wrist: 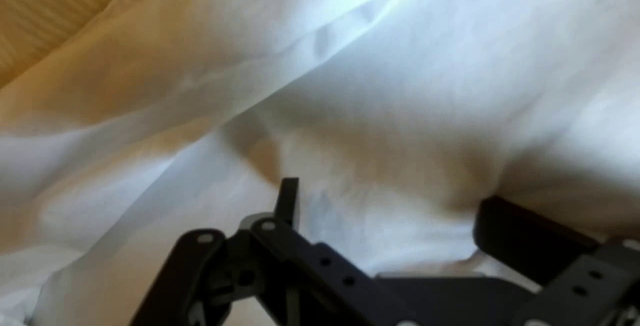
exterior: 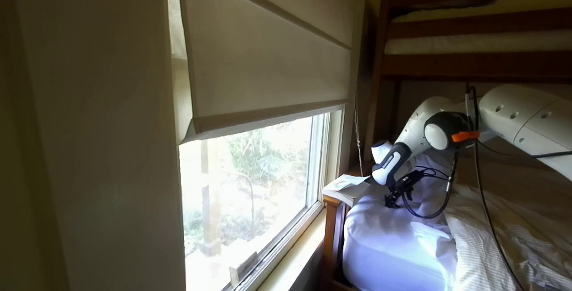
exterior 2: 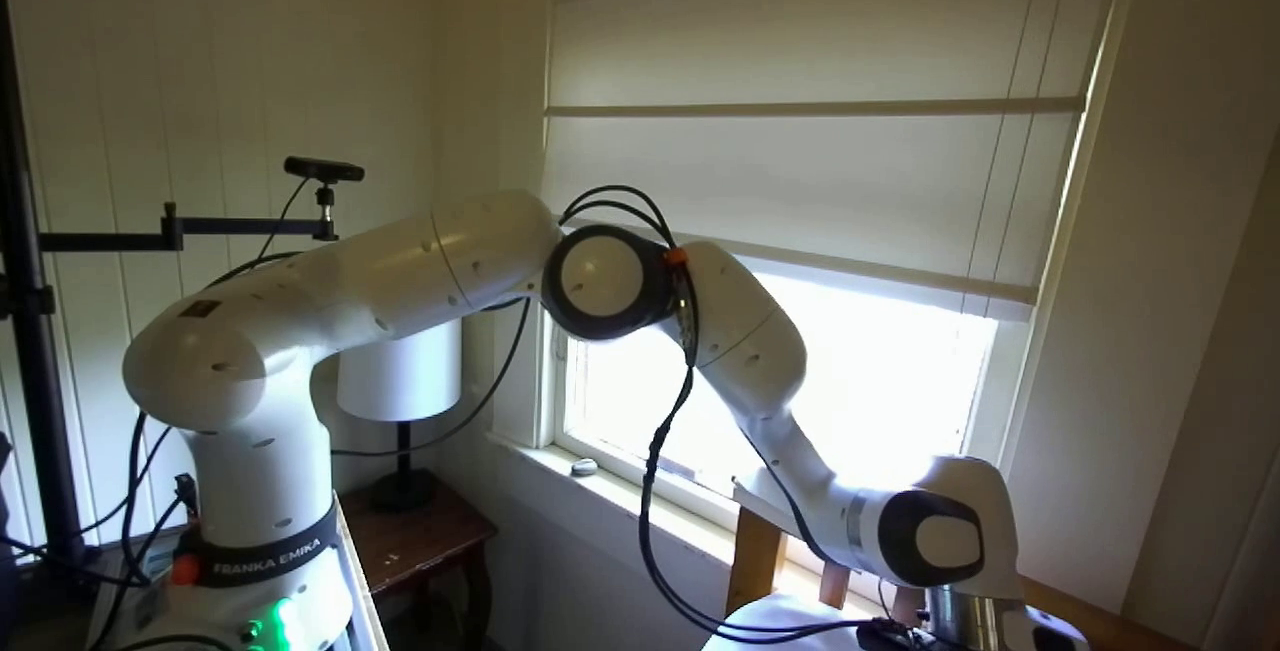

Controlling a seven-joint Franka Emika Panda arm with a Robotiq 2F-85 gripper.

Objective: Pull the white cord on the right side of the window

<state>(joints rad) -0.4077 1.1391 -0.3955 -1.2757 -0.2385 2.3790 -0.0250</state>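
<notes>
The white cord (exterior: 356, 123) hangs as a thin pale line beside the far edge of the window (exterior: 268, 179) in an exterior view. Thin vertical lines that look like the same cord (exterior 2: 1008, 101) run down the right part of the cream shade (exterior 2: 800, 181), which covers the upper glass. My gripper (wrist: 387, 203) is open in the wrist view, its two black fingers (wrist: 287, 201) wide apart, with only white bedding behind the gap. In an exterior view the gripper (exterior: 393, 199) is low over the bed, apart from the cord and to its right.
A white-sheeted mattress (exterior: 393, 246) lies under the gripper. An open book or papers (exterior: 344, 186) rest on the wooden bed end (exterior: 331, 233) below the cord. The upper bunk rail (exterior: 473, 65) stands above. Black cables (exterior 2: 650, 491) loop from the arm. A lamp (exterior 2: 400, 376) stands behind it.
</notes>
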